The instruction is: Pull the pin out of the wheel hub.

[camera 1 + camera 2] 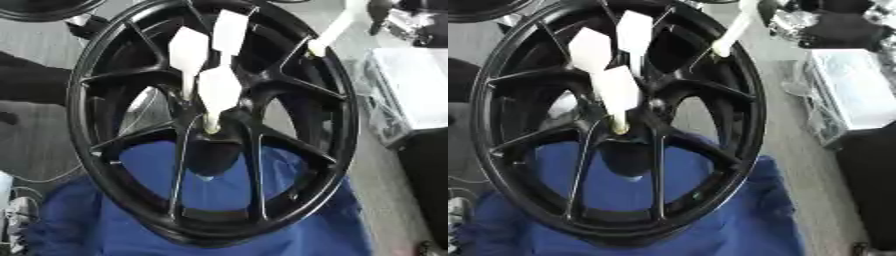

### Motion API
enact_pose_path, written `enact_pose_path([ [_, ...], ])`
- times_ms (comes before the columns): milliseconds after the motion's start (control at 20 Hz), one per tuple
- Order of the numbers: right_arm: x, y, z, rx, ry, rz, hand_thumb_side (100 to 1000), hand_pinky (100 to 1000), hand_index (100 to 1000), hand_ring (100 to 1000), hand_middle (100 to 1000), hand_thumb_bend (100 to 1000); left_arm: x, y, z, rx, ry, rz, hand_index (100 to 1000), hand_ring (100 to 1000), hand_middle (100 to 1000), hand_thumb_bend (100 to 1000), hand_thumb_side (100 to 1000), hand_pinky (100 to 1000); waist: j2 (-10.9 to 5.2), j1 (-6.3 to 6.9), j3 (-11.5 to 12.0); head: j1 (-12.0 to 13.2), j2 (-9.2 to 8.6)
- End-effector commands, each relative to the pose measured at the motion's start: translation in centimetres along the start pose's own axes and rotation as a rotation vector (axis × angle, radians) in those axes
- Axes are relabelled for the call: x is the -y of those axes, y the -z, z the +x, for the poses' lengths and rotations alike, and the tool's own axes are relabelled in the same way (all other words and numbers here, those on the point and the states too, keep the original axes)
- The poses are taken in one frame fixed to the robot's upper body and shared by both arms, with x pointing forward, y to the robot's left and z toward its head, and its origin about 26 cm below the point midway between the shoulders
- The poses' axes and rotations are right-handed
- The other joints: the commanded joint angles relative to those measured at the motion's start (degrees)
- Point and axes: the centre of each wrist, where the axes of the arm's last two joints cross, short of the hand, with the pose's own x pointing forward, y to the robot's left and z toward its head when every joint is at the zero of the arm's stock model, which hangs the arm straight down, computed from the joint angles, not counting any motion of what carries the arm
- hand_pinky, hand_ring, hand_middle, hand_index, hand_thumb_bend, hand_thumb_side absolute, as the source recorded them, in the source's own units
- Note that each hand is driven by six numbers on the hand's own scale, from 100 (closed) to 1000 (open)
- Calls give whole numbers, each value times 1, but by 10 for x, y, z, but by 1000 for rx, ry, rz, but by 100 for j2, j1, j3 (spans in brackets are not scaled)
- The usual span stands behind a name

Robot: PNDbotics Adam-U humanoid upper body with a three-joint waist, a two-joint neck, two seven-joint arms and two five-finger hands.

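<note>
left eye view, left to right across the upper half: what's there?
Left rim of the black wheel → leftmost white pin → second white pin → my right gripper reaching in at the wheel's rim → white box at the right edge. A robot hand is in view.

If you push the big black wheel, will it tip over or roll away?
The black wheel probably feels heavy and stiff; its spokes look like thick metal. Lying flat, it would slide rather than roll or tip. The blue cloth under it might slow sliding.
</note>
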Motion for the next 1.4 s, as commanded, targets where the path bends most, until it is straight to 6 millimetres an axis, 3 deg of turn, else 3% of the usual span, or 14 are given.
enact_pose_path([
  [50,11,-28,-13,12,-48,-177,380,769,560,506,339,100,-5,3,12,48,12,21,748,754,789,977,305,834,-90,24,-21,93,-114],
  [250,-11,-92,-56,-144,-117,-318,348,781,598,544,382,100,-7,2,16,66,9,40,749,754,789,977,308,834,-45,56,-29,177,-156],
  [450,-40,-136,-76,-256,-222,-278,188,793,684,606,472,100,-5,1,19,79,3,45,748,753,789,977,309,835,-16,91,-23,182,-167],
  [550,-51,-147,-80,-293,-253,-241,100,812,788,686,582,100,-4,1,19,79,0,44,748,754,790,976,309,836,-8,107,-22,167,-163],
  [650,-58,-154,-82,-323,-275,-207,100,847,901,784,719,105,-4,1,19,77,0,44,748,754,790,978,309,836,-2,117,-18,152,-178],
  [800,-63,-160,-84,-374,-296,-177,100,901,969,850,818,347,-4,2,19,76,-1,45,748,754,790,980,309,837,0,123,-12,150,-184],
  [950,-65,-162,-84,-425,-310,-196,146,909,981,852,831,425,-4,2,18,74,-2,45,748,754,790,981,308,837,1,123,-2,150,-190],
  [1250,-65,-159,-84,-457,-299,-265,100,907,985,835,829,394,-4,2,19,75,-2,47,748,753,790,982,308,839,-3,121,8,152,-181],
  [1300,-64,-158,-84,-449,-286,-283,100,903,983,820,816,266,-4,2,19,76,-2,47,747,753,790,982,308,839,-6,121,8,150,-180],
  [1350,-63,-156,-84,-436,-265,-309,100,903,982,816,811,224,-4,2,19,76,-3,47,747,753,790,981,308,839,-9,120,7,147,-179],
  [1400,-62,-153,-83,-419,-242,-342,100,893,973,794,789,100,-4,2,19,77,-3,47,747,753,789,982,308,839,-12,120,7,146,-181],
])
